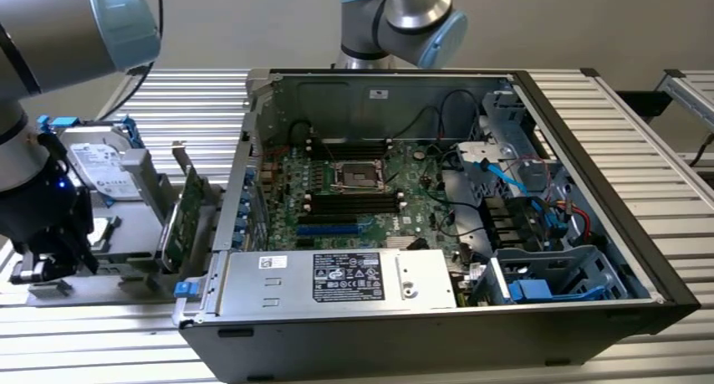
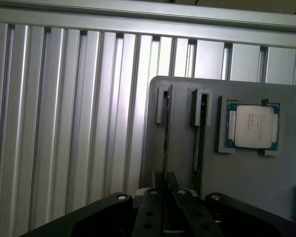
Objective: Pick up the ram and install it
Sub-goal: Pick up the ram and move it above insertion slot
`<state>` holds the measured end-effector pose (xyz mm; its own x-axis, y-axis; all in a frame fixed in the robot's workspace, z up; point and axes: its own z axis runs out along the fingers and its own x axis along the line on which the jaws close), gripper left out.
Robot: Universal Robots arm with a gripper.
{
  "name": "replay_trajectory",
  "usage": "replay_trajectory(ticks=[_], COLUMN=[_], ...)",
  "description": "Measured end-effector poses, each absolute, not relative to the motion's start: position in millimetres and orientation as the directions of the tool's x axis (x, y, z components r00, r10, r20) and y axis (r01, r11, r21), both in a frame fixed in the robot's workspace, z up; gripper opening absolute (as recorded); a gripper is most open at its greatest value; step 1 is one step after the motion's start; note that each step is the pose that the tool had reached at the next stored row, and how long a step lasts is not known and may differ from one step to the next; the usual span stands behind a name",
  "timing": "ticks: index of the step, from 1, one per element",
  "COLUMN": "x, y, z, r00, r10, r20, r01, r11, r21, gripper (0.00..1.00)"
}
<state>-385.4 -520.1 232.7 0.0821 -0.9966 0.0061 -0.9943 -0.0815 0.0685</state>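
Find black two-fingered tool at lower left of exterior frame, pinching thin dark edge-on ram stick drawn up out of its slot in pale grey plastic tray. Keep grip square; lift straight up, clear of neighbouring stick.

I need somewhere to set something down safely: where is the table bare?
Bare ribbed table lies at the exterior view's right of the computer case, and between the grey tray and the camera. Crowded: the tray, with hard drive, ram and gripper.

Ribbed table — brushed metal; tray — matt grey plastic.
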Motion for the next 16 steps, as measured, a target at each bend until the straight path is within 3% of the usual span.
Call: replay_trajectory(ticks=[16], x=[-373], y=[-518], z=[285], r00=[0.082], r10=[-0.997], r20=[0.004], r01=[-0.992], r11=[-0.081], r21=[0.096], gripper=[0.14])
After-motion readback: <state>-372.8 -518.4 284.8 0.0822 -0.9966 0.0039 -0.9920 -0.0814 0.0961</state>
